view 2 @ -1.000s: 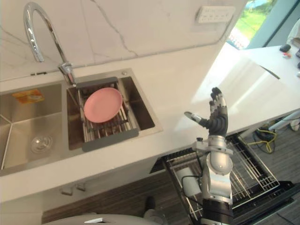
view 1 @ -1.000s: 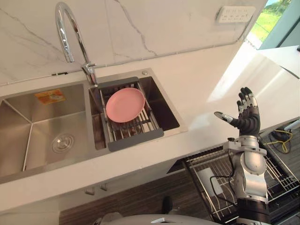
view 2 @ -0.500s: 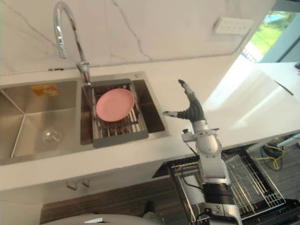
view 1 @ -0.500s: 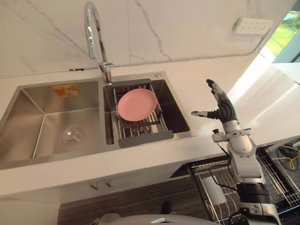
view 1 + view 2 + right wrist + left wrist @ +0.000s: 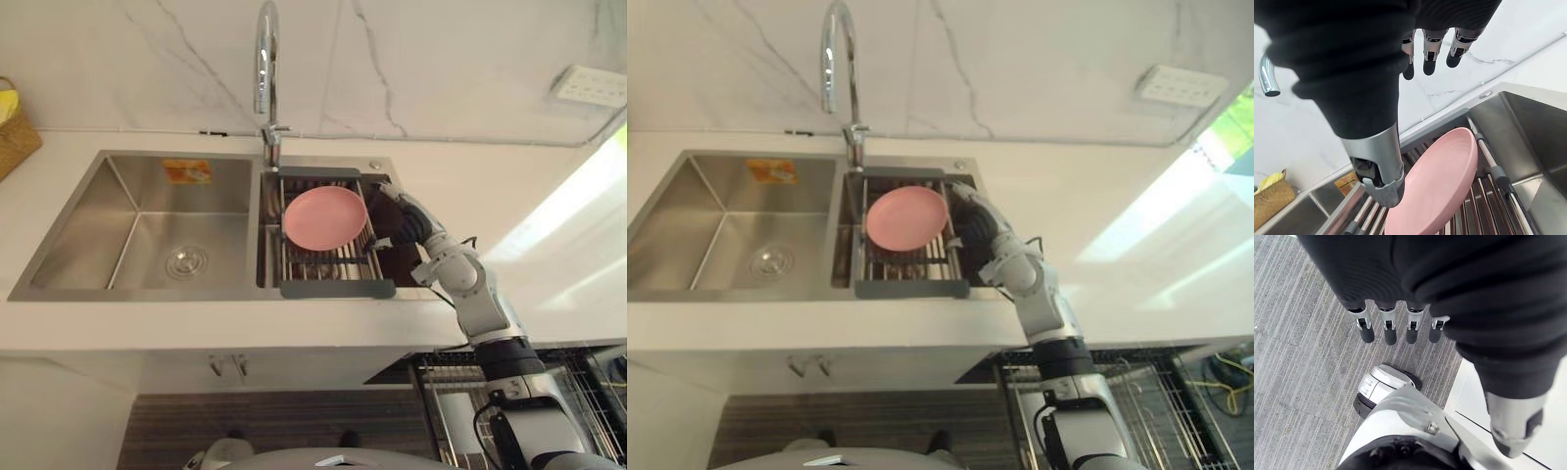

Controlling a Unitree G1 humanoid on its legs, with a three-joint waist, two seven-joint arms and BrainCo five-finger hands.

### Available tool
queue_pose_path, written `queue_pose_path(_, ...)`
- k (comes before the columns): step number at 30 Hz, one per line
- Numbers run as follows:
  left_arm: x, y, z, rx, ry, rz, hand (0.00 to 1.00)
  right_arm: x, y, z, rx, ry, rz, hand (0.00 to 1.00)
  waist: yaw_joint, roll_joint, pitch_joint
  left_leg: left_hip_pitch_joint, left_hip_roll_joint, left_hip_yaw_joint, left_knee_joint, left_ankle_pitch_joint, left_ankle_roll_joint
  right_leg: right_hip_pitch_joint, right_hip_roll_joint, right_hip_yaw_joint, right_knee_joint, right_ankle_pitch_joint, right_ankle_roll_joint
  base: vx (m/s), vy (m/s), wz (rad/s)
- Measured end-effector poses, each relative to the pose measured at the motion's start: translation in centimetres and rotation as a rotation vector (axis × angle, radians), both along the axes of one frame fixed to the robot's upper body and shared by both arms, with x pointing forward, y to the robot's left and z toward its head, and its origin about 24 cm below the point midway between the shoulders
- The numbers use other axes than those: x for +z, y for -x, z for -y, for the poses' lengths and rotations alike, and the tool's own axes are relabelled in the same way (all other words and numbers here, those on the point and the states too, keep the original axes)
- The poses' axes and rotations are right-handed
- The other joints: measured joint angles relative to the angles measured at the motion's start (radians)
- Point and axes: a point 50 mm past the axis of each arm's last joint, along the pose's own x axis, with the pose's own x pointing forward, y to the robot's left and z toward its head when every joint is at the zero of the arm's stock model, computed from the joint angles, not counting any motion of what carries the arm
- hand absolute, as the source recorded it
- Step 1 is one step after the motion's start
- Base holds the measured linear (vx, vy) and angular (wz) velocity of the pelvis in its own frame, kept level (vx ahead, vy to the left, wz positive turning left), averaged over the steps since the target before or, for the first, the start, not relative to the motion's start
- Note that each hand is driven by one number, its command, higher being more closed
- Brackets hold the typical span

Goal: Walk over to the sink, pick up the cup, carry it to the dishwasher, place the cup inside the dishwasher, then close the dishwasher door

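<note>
A pink plate (image 5: 325, 215) lies tilted on a grey-framed wire rack (image 5: 338, 287) across the right basin of a steel double sink (image 5: 147, 225). No cup can be seen. My right hand (image 5: 408, 221) hangs over the right end of that basin, just beside the plate's edge and not touching it. Its fingers (image 5: 1429, 62) are straight and its thumb (image 5: 1378, 178) stands apart, so the hand is open and holds nothing; the plate (image 5: 1436, 180) lies past them. My left hand (image 5: 1387, 328) hangs open at my side over the grey floor.
A tall curved faucet (image 5: 265, 69) rises behind the divider between the basins. White counter runs to the right, with a wall outlet (image 5: 593, 86) above it. A dishwasher's wire rack (image 5: 1146, 387) stands pulled out below the counter at lower right. A woven basket (image 5: 15, 132) sits far left.
The camera has turned toward the sink. My right hand has swung from above the counter on the right to the right basin, close beside the pink plate.
</note>
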Motion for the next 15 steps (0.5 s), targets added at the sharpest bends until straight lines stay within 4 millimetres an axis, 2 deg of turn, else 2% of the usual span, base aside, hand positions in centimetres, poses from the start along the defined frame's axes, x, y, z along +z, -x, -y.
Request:
queue_pose_path(5,0.1,0.0,-0.1,-0.002,0.009,-0.006,0.00,-0.6,-1.2,0.5,-0.035,0.120,-0.051,0.00,0.013,-0.012,0.004,-0.005,-0.005,-0.021,-0.009,0.009,0.000,0.004,-0.005,-0.016,0.000,-0.002,0.002,-0.02,0.003,0.13)
queue_pose_path(9,0.1,0.1,-0.1,-0.003,0.018,-0.001,0.00,-1.7,-1.7,0.1,-0.028,0.256,-0.092,0.00,0.022,-0.019,0.008,-0.011,-0.006,-0.037,-0.014,0.015,0.000,0.007,-0.005,-0.032,0.000,-0.004,0.003,-0.01,-0.005,0.12)
queue_pose_path(12,0.2,-0.1,-0.1,-0.006,0.021,0.009,0.00,-2.8,-2.2,0.6,-0.050,0.363,-0.128,0.00,0.037,-0.020,0.008,-0.016,-0.007,-0.048,-0.014,0.020,-0.001,0.008,-0.005,-0.041,0.001,-0.004,0.002,0.00,-0.002,0.10)
queue_pose_path(15,0.2,-0.1,-0.1,-0.007,0.022,0.008,0.00,-3.2,-2.4,0.1,-0.021,0.465,-0.122,0.00,0.038,-0.023,0.010,-0.015,-0.008,-0.056,-0.014,0.021,0.000,0.015,-0.006,-0.051,0.001,-0.006,0.001,-0.01,-0.002,0.09)
